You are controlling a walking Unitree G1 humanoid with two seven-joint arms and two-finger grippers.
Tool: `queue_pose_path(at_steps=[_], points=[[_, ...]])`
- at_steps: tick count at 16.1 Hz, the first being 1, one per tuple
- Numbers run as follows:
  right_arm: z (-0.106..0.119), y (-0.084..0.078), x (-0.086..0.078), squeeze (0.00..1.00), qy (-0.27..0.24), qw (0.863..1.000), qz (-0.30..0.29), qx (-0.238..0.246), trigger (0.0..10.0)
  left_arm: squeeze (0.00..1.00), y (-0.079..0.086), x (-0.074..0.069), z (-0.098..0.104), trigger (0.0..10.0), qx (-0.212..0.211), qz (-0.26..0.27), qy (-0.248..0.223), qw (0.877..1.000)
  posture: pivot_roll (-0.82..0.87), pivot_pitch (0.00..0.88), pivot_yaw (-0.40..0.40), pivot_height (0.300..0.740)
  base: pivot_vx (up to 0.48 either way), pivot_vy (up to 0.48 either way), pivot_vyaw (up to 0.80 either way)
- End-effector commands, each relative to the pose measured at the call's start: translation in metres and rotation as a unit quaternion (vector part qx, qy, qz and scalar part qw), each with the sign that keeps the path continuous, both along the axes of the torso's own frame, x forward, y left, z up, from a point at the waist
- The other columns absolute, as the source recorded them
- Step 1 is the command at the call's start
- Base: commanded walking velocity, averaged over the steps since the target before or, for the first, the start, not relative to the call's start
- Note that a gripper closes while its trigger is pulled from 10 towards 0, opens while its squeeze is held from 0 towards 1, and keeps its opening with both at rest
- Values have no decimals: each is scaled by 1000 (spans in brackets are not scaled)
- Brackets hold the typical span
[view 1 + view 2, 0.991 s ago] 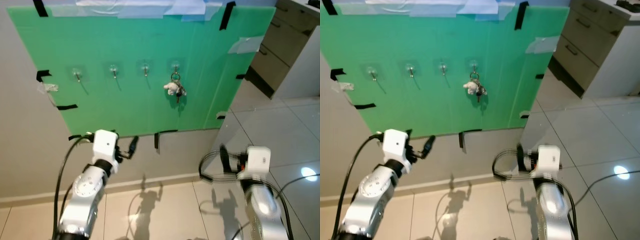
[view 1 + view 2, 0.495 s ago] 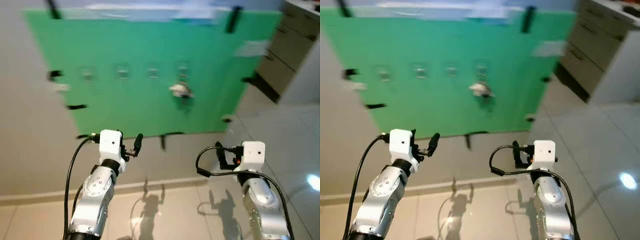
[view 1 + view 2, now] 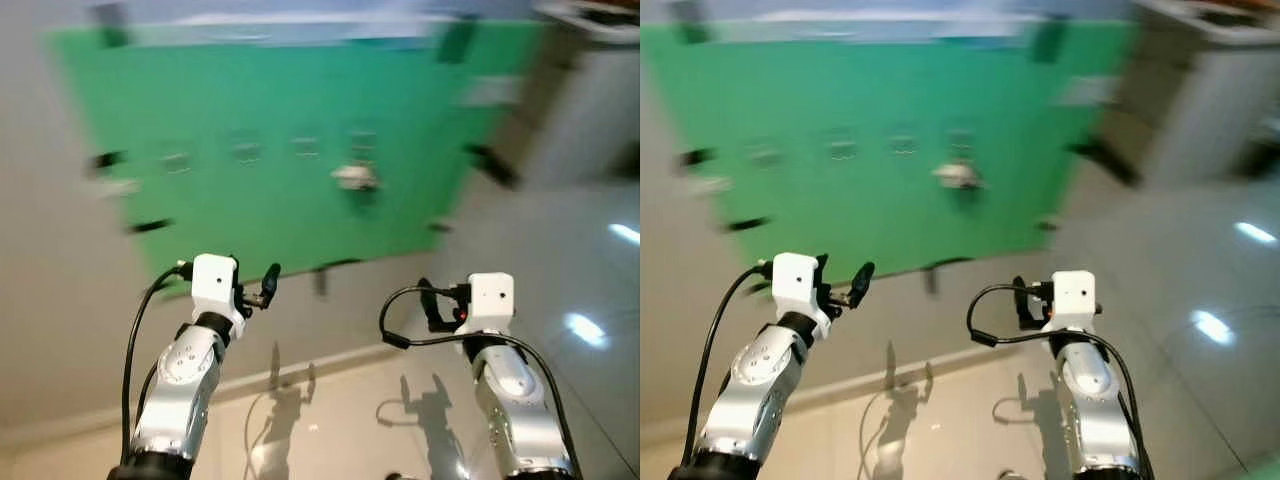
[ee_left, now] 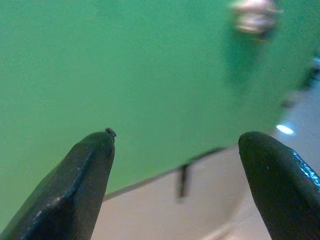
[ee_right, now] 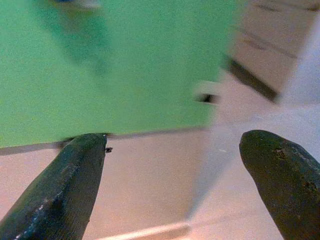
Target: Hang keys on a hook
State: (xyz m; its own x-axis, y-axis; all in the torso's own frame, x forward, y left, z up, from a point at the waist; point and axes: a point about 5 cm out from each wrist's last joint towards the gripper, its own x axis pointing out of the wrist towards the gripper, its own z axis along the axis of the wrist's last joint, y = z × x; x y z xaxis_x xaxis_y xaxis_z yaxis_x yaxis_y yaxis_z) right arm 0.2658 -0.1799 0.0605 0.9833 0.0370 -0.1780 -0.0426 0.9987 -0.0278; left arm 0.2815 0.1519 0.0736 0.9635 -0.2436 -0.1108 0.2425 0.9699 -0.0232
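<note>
A bunch of keys with a white charm (image 3: 355, 178) hangs from the rightmost of several hooks on a green board (image 3: 290, 100) taped to the wall; the head views are blurred by motion. In the left wrist view the keys (image 4: 256, 16) show as a pale blur on the board. My left gripper (image 3: 266, 285) is held up below the board's lower edge, open, with nothing between its fingers (image 4: 82, 185). My right gripper (image 3: 428, 303) is raised lower right of the board, open and empty, its fingers (image 5: 60, 192) spread wide.
Black tape strips hold the green board to a pale wall (image 3: 60, 300). A beige drawer cabinet (image 5: 270, 45) stands to the right. Shiny tiled floor (image 3: 590, 260) with light glare runs along below and to the right.
The whole picture has shifted and blurred, so the camera has moved. Both arms stay raised with grippers open; the keys still hang on the hook.
</note>
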Motion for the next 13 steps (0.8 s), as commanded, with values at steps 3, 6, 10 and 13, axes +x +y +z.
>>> queue_pose_path(at_steps=[3, 6, 10, 13], points=[[-1, -6, 0, 0, 6, 1000, -19, 11, 10000, 0, 0, 7, -1, 10000, -13, -8, 3, 1000, -57, 0, 24, 740, 0, 0, -738], [-2, -9, 0, 0, 11, 999, -26, 17, 10000, 0, 2, 7, -3, 10000, -19, -16, 0, 1000, -46, 0, 17, 740, 0, 0, -744], [-2, -6, 3, 0, 9, 1000, -22, 20, 10000, 0, 3, 6, -6, 10000, -31, -31, 1, 999, -42, 0, 14, 740, 0, 391, -744], [-3, -5, 2, 0, 10, 999, -21, 22, 10000, 0, 0, 6, -5, 10000, -28, -44, -6, 999, -44, 0, 14, 740, 0, 434, -744]])
